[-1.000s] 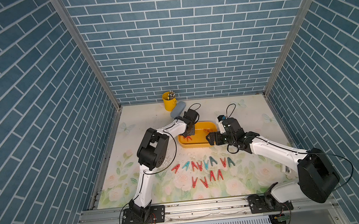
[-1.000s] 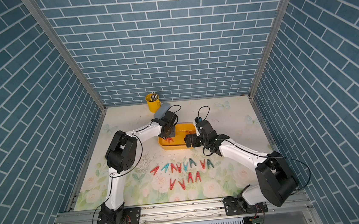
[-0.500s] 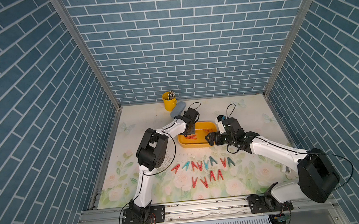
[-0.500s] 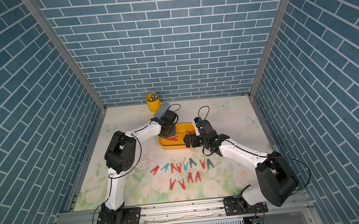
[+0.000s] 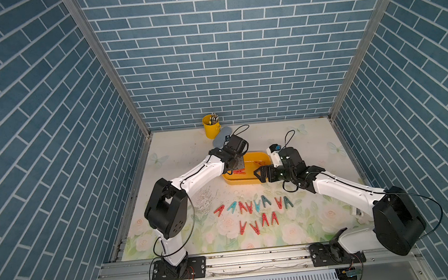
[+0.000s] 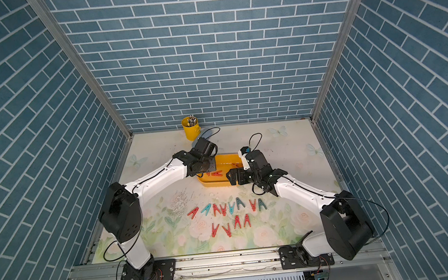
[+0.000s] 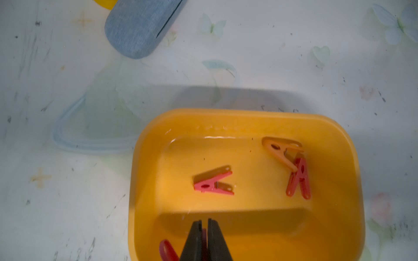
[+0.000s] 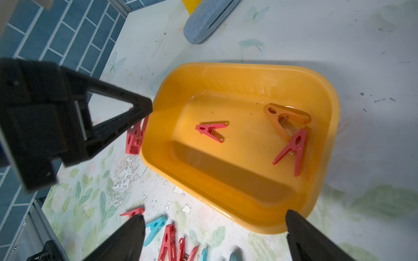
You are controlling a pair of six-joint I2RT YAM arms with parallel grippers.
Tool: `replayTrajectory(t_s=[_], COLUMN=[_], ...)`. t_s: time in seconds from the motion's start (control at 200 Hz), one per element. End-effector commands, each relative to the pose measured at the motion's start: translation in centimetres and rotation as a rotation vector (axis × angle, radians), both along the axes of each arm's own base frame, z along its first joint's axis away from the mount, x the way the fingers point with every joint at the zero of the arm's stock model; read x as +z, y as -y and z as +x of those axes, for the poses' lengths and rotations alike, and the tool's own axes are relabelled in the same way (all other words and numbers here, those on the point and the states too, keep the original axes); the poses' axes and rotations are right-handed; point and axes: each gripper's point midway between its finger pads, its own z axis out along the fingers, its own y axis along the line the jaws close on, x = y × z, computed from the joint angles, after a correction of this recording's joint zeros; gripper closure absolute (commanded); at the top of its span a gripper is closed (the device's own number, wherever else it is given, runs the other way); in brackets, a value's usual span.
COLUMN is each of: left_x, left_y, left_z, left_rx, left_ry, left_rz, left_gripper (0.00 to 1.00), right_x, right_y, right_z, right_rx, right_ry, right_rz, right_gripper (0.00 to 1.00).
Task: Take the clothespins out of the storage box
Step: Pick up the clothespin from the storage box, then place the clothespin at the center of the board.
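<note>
Moved since a second ago: left hand (image 7: 204, 222) has pinched tighter, jaws now almost together; it has also risen, while the right arm sits about where it was.
Held piece: red clothespin (image 8: 135, 137) gripped between the left hand's black fingers (image 7: 194, 239), hanging under the fingertips at the left end of the storage box (image 5: 241, 181), by its rim.
Storage box: yellow-orange, on the tabletop (image 5: 317, 143) between the two hands.
Loose in the box: three on its floor; loose red clothespin (image 7: 213, 183) near the middle, orange clothespin (image 7: 281, 151) toward the right end, second red clothespin (image 7: 298, 178) touching the orange.
Out on the tabletop: two rows in front of the box; back row (image 5: 249, 207) mixes red and teal, front row (image 5: 265, 219) is four red.
Left arm: elbow raised, white forearm reaching diagonally to the box, wrist bent down over its left end.
Right arm: forearm low, running back and leftward, wrist angled down.
Right hand (image 5: 259, 174): jaws spread wide, holding nothing, just beside the box's near right corner; contact cannot be told.
Behind the box: grey-blue case (image 7: 140, 29) and yellow cup (image 5: 210, 126).
</note>
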Motion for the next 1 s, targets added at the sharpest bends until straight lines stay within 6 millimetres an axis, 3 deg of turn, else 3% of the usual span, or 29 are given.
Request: replayTrajectory(t_s=[0.0,0.45,0.6,0.8,0.995], left_x=[-0.1,-2.4,-4.8,-7.9,-10.1], left_y=[-0.7,-1.2,-1.3,-1.7,-2.0], left_z=[-2.7,-14.0,-17.4,-20.7,-22.6], left_rx=[0.038,0.049,0.029,0.014,0.003], left_ry=[-0.018,-0.057,-0.091,-0.139,-0.169], left_rz=[-0.015,-0.100,-0.106,-0.086,-0.071], left_gripper=[0.89,0.89,0.89,0.89,0.88], right_x=[0.9,0.4,0.1,-0.2,-0.1], right_y=[-0.5,-0.8,-0.8,-0.8,-0.5], right_z=[-0.7,-3.0,-3.9,-5.4,-5.6], right_rx=[0.034,0.053,0.040,0.033,0.003], right_ry=[0.008,-0.012,-0.021,-0.025,-0.022], right_rz=[0.054,0.081,0.085,0.069,0.064], right_gripper=[0.01,0.01,0.01,0.01,0.01])
